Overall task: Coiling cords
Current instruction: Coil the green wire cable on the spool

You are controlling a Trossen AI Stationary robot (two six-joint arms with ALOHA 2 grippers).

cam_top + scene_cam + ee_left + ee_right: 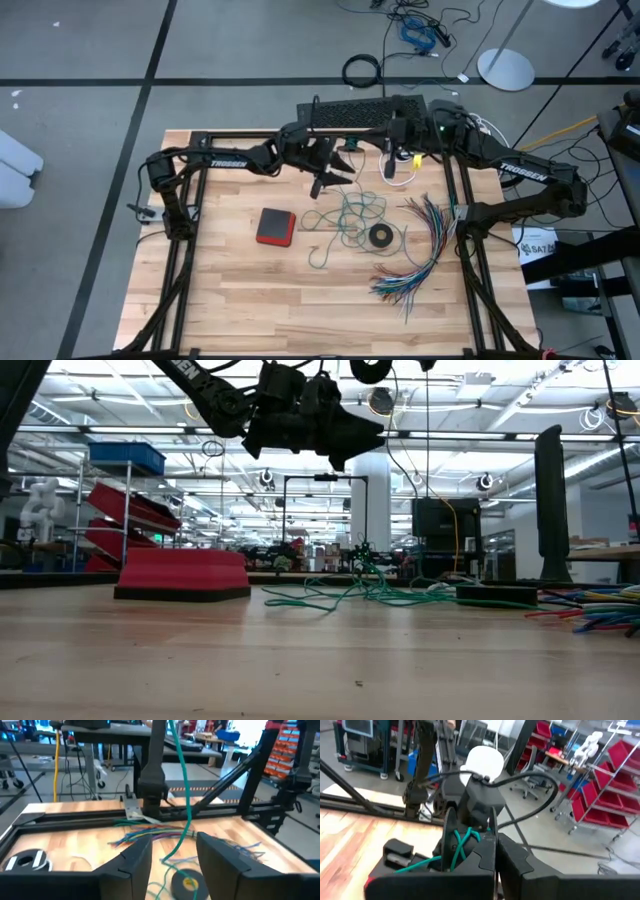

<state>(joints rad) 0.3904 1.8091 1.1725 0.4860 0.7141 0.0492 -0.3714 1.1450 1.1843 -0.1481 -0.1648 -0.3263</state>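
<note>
Here, teal-green cord (pixel 186 795) loose between the left hand's (pixel 175 852) parted fingers, right hand (pixel 492 865) clamped on its spool.

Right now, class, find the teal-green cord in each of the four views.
High view: teal-green cord tangled mid-table beside the black ring.
Low view: lying right of the red block.
Left wrist view: hanging between the left gripper fingers.
Right wrist view: bunched at the right gripper.
Shared landmark: black ring.

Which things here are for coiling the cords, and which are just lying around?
For the job: teal-green cord, wound on a spool held by the right gripper and running between the left gripper's open fingers; white cord with its round black-and-white piece.
Just lying about: red block, black tape ring, fanned coloured wires.
</note>
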